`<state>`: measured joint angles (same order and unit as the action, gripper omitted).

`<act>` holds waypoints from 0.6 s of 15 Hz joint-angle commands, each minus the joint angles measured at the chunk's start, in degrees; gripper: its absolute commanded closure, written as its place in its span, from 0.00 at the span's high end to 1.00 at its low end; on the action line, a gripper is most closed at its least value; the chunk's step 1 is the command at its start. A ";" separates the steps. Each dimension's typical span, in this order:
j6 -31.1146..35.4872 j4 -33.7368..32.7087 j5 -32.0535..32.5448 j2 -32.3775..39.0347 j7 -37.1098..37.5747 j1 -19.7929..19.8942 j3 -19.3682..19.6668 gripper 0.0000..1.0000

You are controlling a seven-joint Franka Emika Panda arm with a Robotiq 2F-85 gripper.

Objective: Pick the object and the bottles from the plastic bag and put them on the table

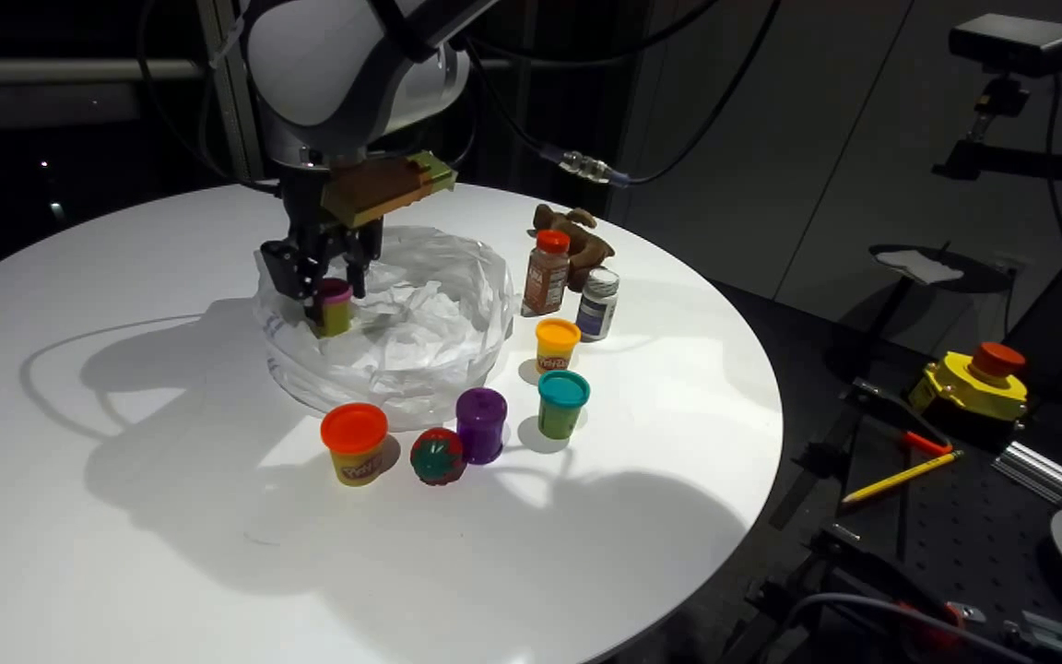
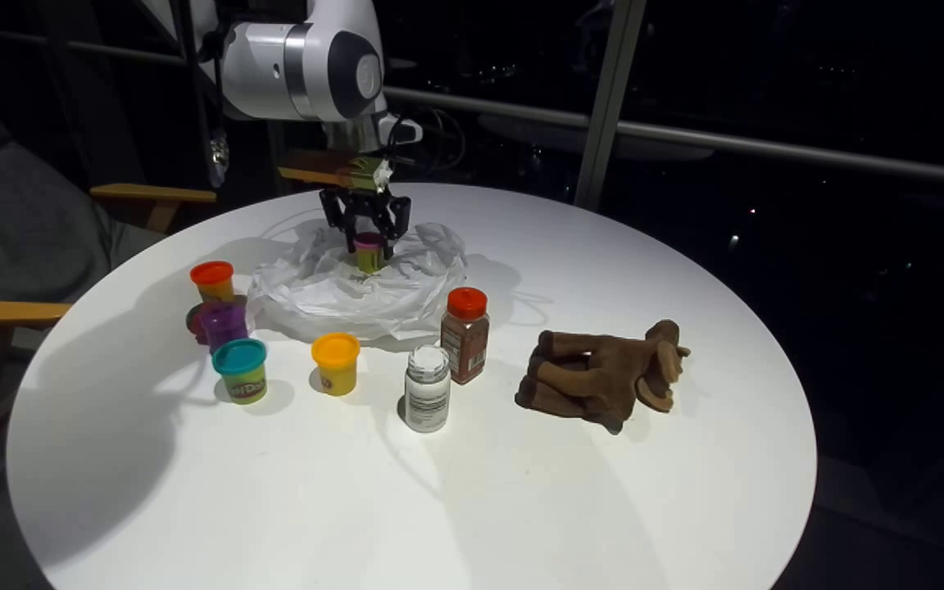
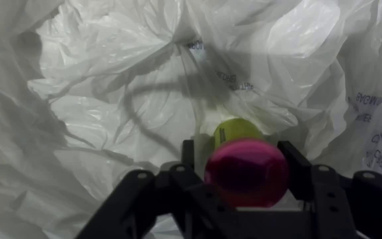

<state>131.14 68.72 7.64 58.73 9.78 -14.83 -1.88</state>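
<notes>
The gripper [image 3: 236,149] has its jaws spread around the pink-lidded bottle [image 3: 245,169], which stands upright inside the plastic bag [image 1: 411,392]; a gap shows between the lid and one finger [image 3: 187,154], so I judge that nothing is grasped yet. Taking that grip looks to be the step in hand. To do it well, shift sideways until the bottle is centred, then squeeze its sides evenly — a pinched fold of film would bring the whole bag along. Lift straight up until the base clears the crumpled rim, and only then swing out and set it down on the table [image 2: 521,508]. The bag sits toward the table's edge under the arm, mouth spread wide; folds could hide more inside it. Around it stand the orange-red-lidded bottle [image 1: 356,443], the purple bottle [image 1: 481,426], the teal-lidded bottle [image 1: 560,406] and the yellow-orange-lidded bottle [image 1: 557,347], contents out of sight. The object, probably the lumpy red-and-green piece [image 1: 437,456], lies against or just beside the purple bottle; I cannot tell which. A red-capped jar [image 2: 465,336] shows reddish-brown contents through its wall, while the white-capped bottle [image 2: 428,393] near it gives no view inside.
</notes>
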 commanded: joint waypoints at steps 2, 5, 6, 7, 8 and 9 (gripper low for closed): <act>-1.08 -4.79 -0.54 1.66 0.13 -0.75 0.40 0.27; -0.11 -1.70 0.37 -1.92 1.63 -1.72 1.43 0.24; 0.27 0.15 0.74 -3.62 1.82 -2.04 1.78 0.24; 0.38 1.83 1.25 -5.44 2.20 -2.45 2.33 0.24; 1.04 5.26 2.05 -8.52 2.48 -2.92 2.96 0.24; 1.69 8.74 2.96 -11.86 2.83 -3.43 3.54 0.24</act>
<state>131.21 67.25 8.35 56.61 10.55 -16.47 -0.47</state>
